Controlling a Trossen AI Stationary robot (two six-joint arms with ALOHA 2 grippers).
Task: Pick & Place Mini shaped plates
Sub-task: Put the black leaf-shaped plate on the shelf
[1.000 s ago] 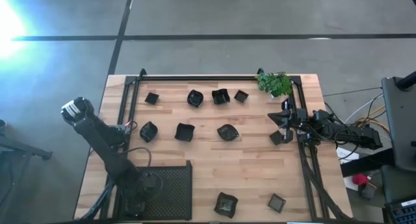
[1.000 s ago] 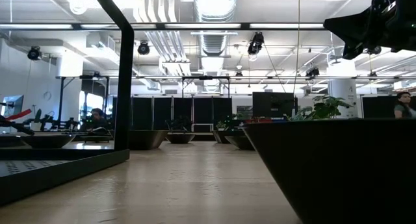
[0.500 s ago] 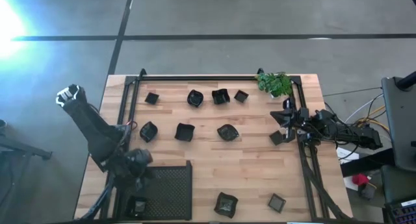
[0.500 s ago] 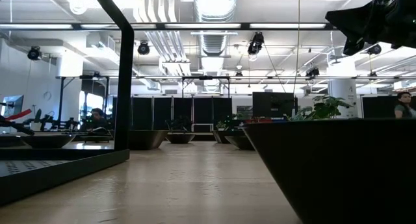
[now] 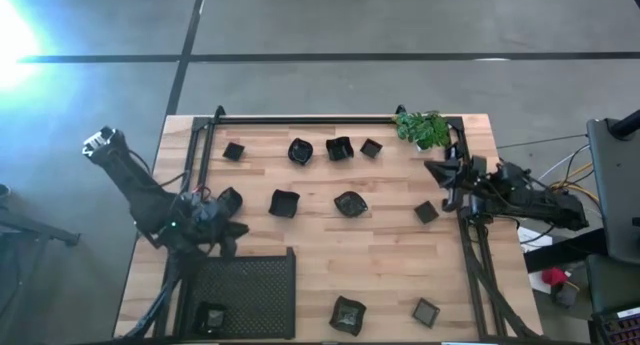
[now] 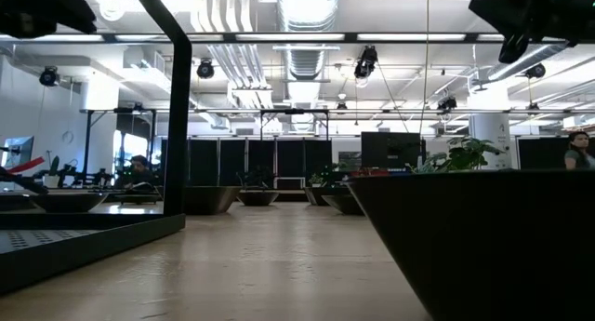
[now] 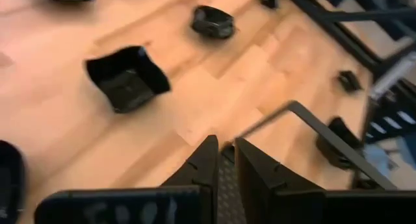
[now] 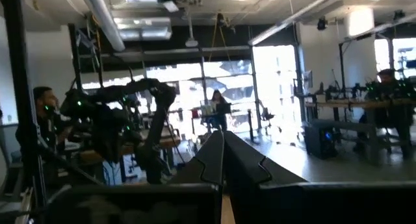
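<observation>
Jaws of the left gripper are being held only narrowly apart, with nothing between them. The gripper is being carried above the counter, just at the far edge of the black mesh tray.

Jaws of the right gripper are being kept together and empty. That arm is being parked at the counter's right side, near the green plant.

One mini plate is already lying in the near left corner of the tray. Ten more mini shaped plates are being left out on the counter:
- four in the far row
- four in the middle band
- two at the near edge, right of the tray

Step judged: between a placement and the next pick, so the task is being taken as early.

The closest candidate is the round plate, just beside the left gripper. A wavy square plate is lying next to it.

Next move, as judged:
- the jaws are to be opened wider
- they are to be lined up over one thin wall of the chosen plate
- they are to be lowered until that rim is being straddled, then closed
</observation>
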